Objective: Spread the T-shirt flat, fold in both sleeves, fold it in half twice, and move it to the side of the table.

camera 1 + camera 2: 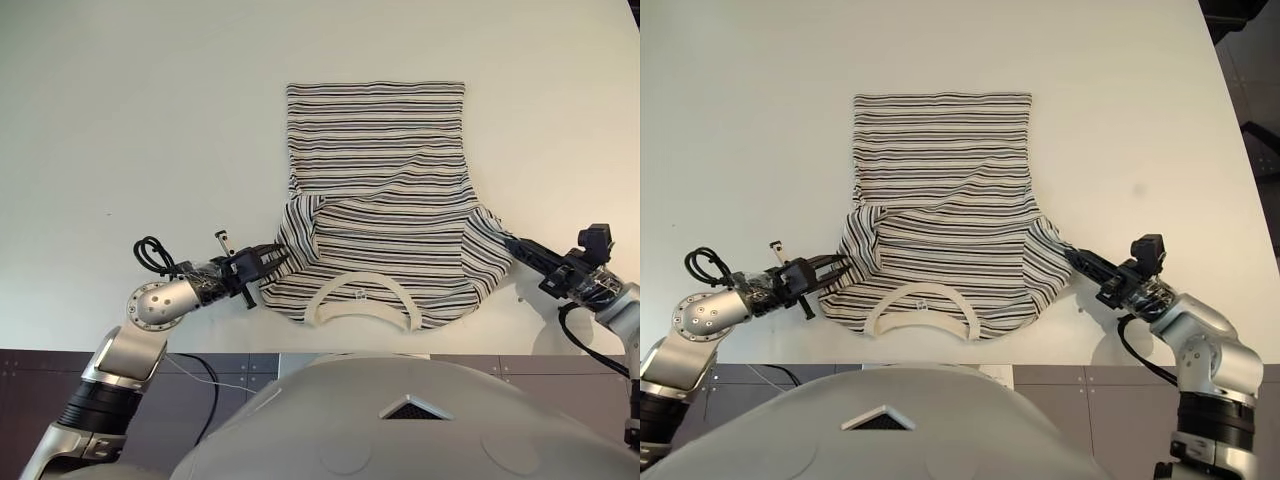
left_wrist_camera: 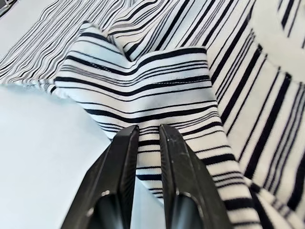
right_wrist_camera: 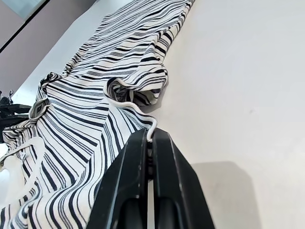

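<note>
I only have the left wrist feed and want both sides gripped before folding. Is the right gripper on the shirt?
Observer: Yes. The right gripper is shut on the sleeve hem at the right edge of the T-shirt.
Operator: Which way does the shirt lie?
Observer: The collar is nearest the robot, by the near edge of the table. The bottom hem points away.
Operator: Where on the shirt is my gripper?
Observer: The left gripper is at the left shoulder edge, roughly level with the right one.
</note>
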Controlling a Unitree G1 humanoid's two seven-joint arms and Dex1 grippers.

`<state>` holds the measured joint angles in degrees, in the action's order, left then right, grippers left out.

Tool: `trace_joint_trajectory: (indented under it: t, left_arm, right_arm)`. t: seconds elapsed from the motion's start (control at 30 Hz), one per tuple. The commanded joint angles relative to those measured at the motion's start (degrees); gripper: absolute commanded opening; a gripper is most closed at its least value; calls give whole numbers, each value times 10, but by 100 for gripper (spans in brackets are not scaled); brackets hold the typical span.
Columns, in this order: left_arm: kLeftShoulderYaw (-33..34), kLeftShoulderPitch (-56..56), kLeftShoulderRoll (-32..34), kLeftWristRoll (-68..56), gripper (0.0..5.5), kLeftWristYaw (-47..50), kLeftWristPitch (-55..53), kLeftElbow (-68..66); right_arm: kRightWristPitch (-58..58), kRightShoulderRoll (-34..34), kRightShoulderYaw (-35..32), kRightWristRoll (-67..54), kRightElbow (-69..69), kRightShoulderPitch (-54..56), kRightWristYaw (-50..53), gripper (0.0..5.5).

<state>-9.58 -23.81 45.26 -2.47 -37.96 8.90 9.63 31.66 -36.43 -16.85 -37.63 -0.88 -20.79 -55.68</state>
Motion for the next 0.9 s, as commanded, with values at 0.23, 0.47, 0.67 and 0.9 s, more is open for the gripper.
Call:
trace_joint_trajectory:
  t: [0.23, 0.47, 0.67, 0.9]
  left_arm:
    - [-14, -8, -15, -13, 82, -26, -114, 133]
    - [-8, -18, 2, 26, 82, -40, -109, 110]
    - [-10, -20, -5, 35, 82, -37, -108, 112]
    - [-12, -17, -8, 41, 82, -39, -106, 112]
  right_arm:
    - [35, -24, -5, 26, 0, 58, 44, 12]
    - [63, -32, 0, 32, 86, 39, 59, 12]
    - [51, -26, 33, 72, 207, 36, 107, 12]
    - [64, -26, 63, 91, 287, 23, 152, 12]
